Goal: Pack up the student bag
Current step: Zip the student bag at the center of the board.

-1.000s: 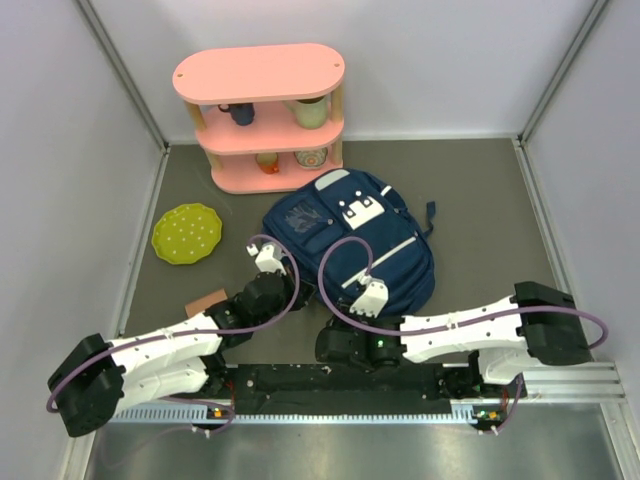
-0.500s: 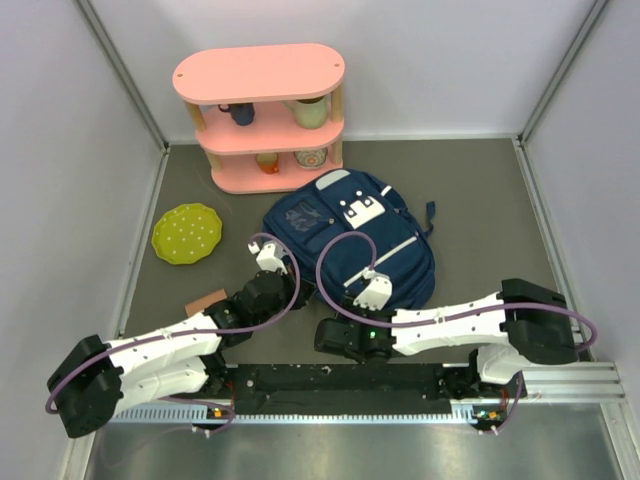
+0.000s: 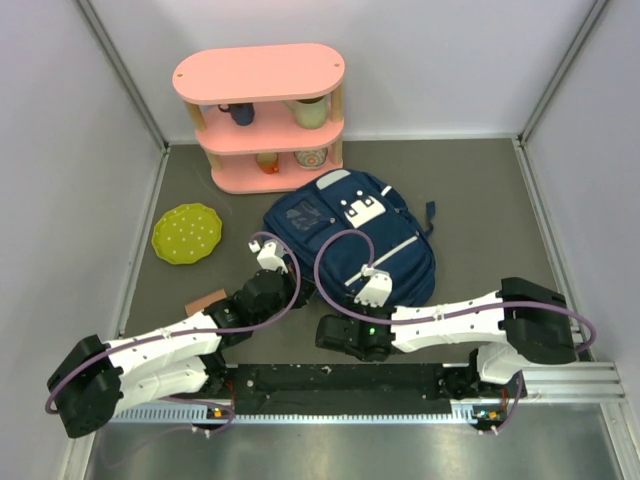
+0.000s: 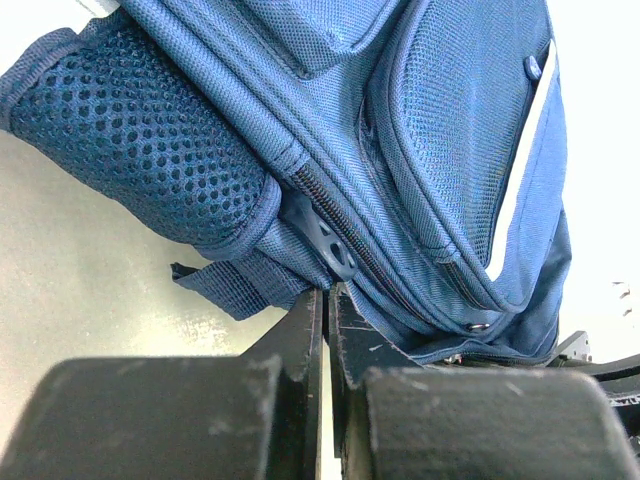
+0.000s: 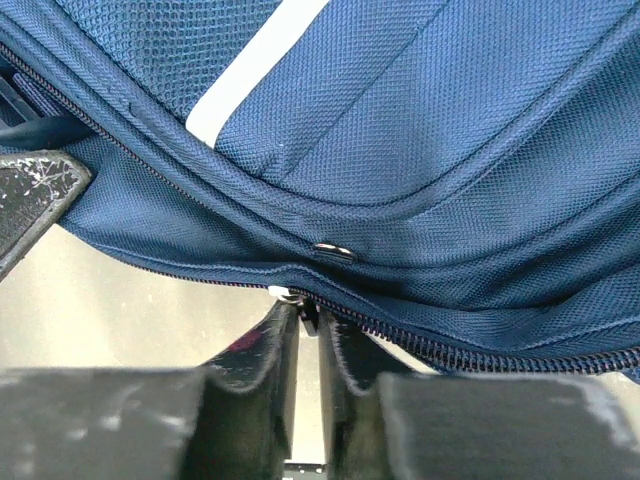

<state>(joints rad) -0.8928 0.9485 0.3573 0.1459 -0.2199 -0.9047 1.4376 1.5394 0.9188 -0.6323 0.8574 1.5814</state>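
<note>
On the grey table (image 3: 480, 200), just in front of the pink shelf (image 3: 260, 75):

- Item: student bag (image 3: 345, 235), navy fabric, lying flat on its back with the front pockets up and its lower end towards the arms.
- Neighbours: green plate (image 3: 187, 233) well apart to the left. Both grippers are at the bag's near edge.
- Left gripper (image 4: 325, 300): fingers pressed together, tips right under the black zip pull (image 4: 322, 235) beside the mesh side pocket (image 4: 130, 140). Whether anything thin is caught between them cannot be told.
- Right gripper (image 5: 308, 320): fingers drawn almost together, pinching the small metal zip tab (image 5: 290, 295) on the lower seam.
- Handling, judged: soft and limp, probably light while unpacked. The cloth will fold and drag rather than hold its shape.
- Surface: woven nylon, not slippery, not fragile.
- Where to hold: zip pulls for opening. Seams, straps or the mesh pocket's rim for anchoring, since one side likely needs steadying while the other draws the zip.
</note>
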